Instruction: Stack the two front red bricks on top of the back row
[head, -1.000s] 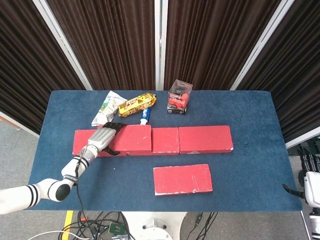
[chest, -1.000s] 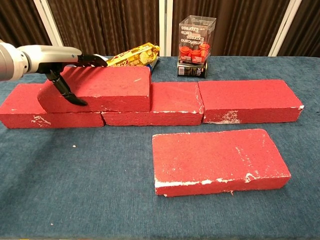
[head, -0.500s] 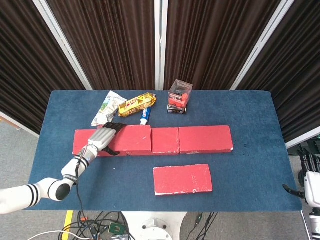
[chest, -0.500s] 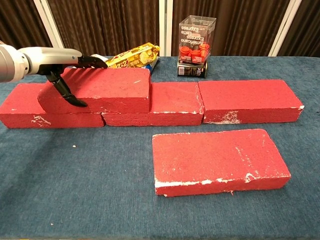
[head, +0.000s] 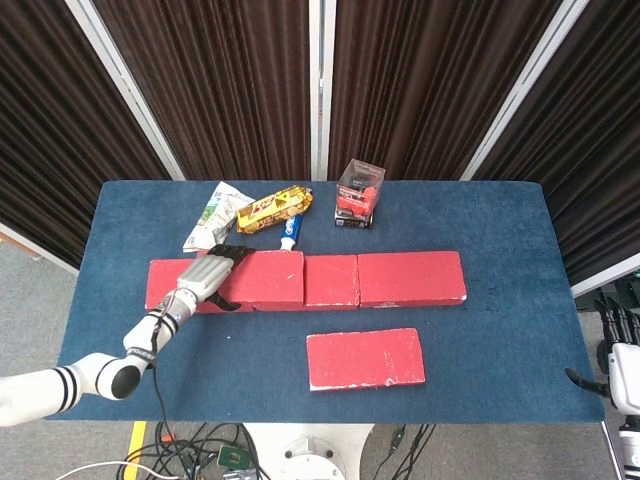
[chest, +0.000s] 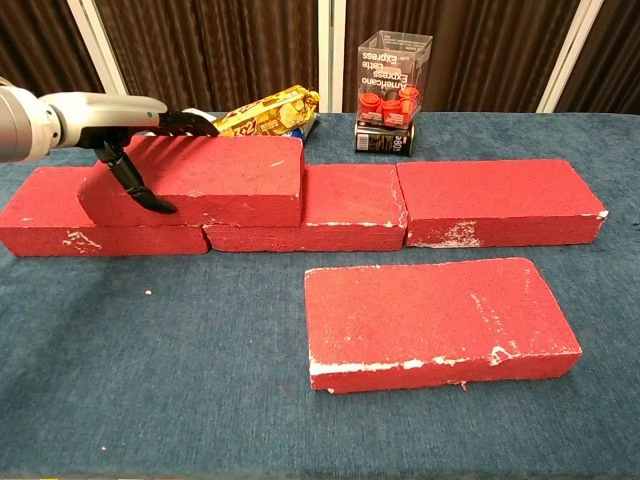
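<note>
Three red bricks form the back row: left, middle and right. Another red brick lies on top of the row's left part, straddling the left and middle bricks. My left hand grips its left end, with the thumb down the front face and the fingers over the back edge. A second loose red brick lies flat in front, right of centre. My right hand hangs off the table's right edge, holding nothing, its fingers apart.
Behind the row stand a clear box of red items, a yellow snack pack, a toothpaste tube and a white-green packet. The blue table cloth reaches the front edge.
The upper brick has slid a touch to the right along the back row in my left hand's grip. The front brick and my right hand have not moved.
</note>
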